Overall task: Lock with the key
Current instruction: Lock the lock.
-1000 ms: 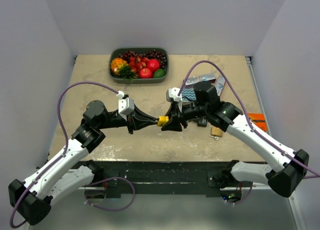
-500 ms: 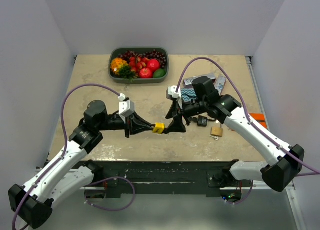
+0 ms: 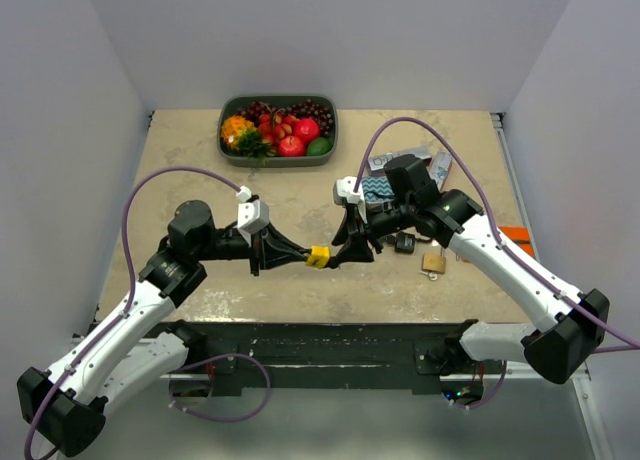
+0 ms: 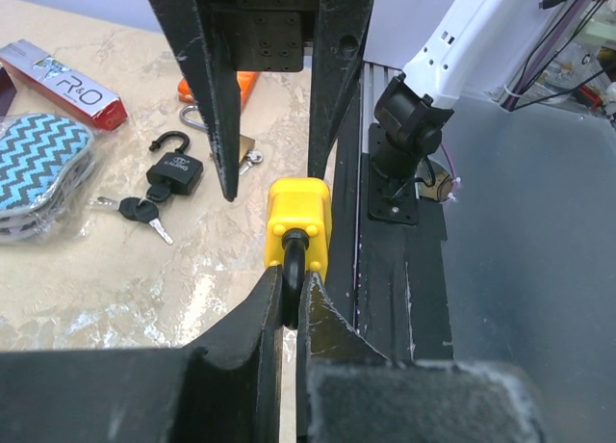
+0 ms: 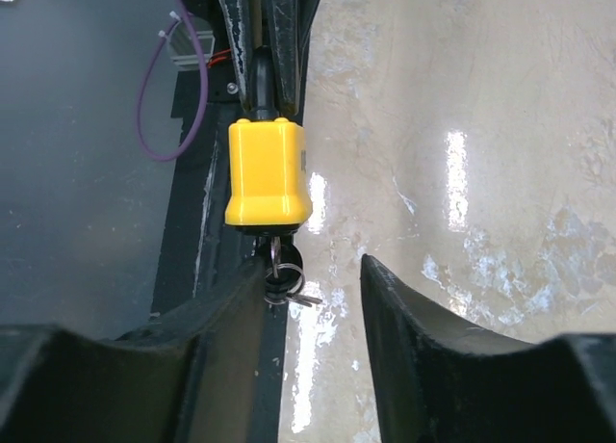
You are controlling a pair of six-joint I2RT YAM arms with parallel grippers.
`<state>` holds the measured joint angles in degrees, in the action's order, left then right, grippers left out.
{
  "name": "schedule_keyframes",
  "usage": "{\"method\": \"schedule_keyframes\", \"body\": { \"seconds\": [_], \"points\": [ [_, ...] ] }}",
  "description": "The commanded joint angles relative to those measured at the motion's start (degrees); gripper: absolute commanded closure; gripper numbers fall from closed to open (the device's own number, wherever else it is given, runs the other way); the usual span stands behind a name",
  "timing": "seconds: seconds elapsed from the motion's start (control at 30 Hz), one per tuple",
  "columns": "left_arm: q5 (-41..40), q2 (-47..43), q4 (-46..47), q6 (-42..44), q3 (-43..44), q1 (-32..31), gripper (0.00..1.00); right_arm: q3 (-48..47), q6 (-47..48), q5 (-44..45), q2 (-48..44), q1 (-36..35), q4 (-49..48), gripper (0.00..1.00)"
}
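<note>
Tan stone tabletop point(image 3: 200, 150); left gripper point(image 4: 289, 289) clamps yellow plastic padlock point(image 5: 268, 173) by its shackle. Right gripper point(image 5: 313, 270) just backed off the small dangling key point(image 5: 282, 281), jaws apart, so it probably needs a regrip.

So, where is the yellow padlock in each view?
Top external: yellow padlock near the centre.
Left wrist: centre.
Right wrist: upper left.
Shared landmark: the left hand, shut on its black shackle, shows in all three.
</note>
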<state>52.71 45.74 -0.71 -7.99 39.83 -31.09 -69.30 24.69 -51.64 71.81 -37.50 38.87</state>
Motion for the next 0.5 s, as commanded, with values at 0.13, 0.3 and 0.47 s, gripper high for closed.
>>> {"method": "schedule_keyframes", "body": {
  "seconds": [0.13, 0.3, 0.47],
  "points": [
    [-0.5, -0.82, 6.33, -2.21, 0.68, 0.33, 1.0, -0.67, -0.08, -1.71, -1.94, -1.7, -2.22, 0.59],
    [-1.2, -0.74, 6.34, -2.47, 0.68, 0.33, 1.0, -0.4, 0.1, -0.75, -2.2, -1.97, -2.22, 0.87],
    [-3.57, -1.0, 5.63, -2.38, 0.77, 0.85, 1.0, -0.22, 0.27, 1.36, -3.17, -2.06, -1.35, 1.0]
  ]
}}
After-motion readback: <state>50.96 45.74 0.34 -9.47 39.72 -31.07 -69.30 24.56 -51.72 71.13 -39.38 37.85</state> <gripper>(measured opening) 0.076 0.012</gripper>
